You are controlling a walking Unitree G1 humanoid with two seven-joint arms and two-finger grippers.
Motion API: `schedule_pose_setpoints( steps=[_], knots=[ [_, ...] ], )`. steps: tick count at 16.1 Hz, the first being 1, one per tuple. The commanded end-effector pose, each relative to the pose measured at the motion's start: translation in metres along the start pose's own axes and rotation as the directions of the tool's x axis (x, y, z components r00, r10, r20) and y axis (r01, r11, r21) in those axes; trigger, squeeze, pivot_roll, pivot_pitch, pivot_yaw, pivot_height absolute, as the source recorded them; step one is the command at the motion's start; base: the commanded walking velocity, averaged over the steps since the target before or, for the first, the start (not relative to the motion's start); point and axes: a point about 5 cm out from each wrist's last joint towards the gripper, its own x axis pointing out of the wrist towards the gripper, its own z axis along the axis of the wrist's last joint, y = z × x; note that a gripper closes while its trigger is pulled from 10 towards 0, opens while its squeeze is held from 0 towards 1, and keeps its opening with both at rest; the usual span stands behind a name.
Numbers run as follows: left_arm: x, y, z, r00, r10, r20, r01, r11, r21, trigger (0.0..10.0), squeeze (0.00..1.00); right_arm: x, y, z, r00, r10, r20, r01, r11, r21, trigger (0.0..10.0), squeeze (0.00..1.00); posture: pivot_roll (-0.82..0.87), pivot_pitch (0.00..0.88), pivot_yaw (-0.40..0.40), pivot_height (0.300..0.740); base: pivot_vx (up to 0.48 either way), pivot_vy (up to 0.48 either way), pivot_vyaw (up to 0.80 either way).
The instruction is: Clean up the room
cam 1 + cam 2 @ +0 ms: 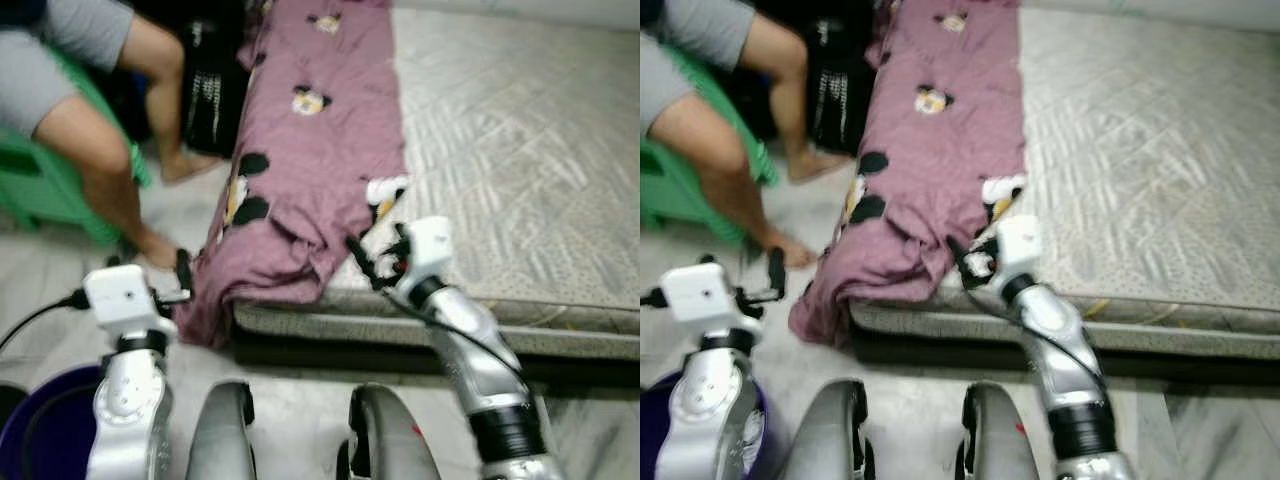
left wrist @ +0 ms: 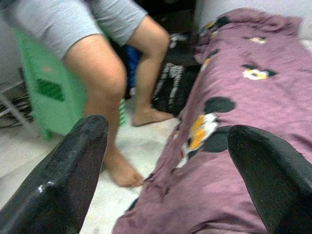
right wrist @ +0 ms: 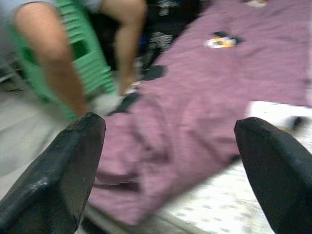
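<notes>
A purple blanket [image 1: 300, 170] trails off the bed [image 1: 520, 180] onto the floor. Both claws, left claw [image 2: 165, 161] and right claw [image 3: 170, 161], are wide open, empty. Risk: snagging it, or brushing the seated person's foot [image 1: 160, 255]

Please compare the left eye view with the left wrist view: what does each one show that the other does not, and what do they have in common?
The left eye view adds the bare mattress, a dark blue tub on the floor, and the right gripper near the edge of the purple blanket. The left wrist view adds the left gripper close up, its two fingers spread open. Both share the purple blanket, a seated person's legs and the green stool.
</notes>
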Motion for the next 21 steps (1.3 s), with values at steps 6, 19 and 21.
schedule_pose_setpoints(
  steps=[6,19,21],
  knots=[
    [-0.0024,-0.0027,-0.0009,1.000,-0.028,-0.003,0.028,1.000,-0.004,10.0,0.00,-0.0003,-0.0056,-0.0030,0.999,-0.020,-0.025,0.021,1.000,0.005,10.0,0.00,-0.02,0.097,-0.030,0.619,0.453,0.000,-0.13],
    [-0.0024,-0.0025,-0.0016,1.000,-0.016,-0.012,0.016,1.000,-0.018,10.0,0.00,-0.0005,-0.0081,-0.0036,0.999,-0.036,-0.029,0.036,0.999,0.011,10.0,0.00,-0.02,0.106,-0.030,0.619,0.130,0.000,-0.12],
    [-0.0023,-0.0020,-0.0022,1.000,-0.009,-0.017,0.009,1.000,-0.020,10.0,0.00,-0.0003,-0.0080,-0.0042,0.999,-0.037,-0.032,0.037,0.999,0.016,10.0,0.00,-0.02,0.106,-0.030,0.609,0.000,0.000,0.00]
  ],
)
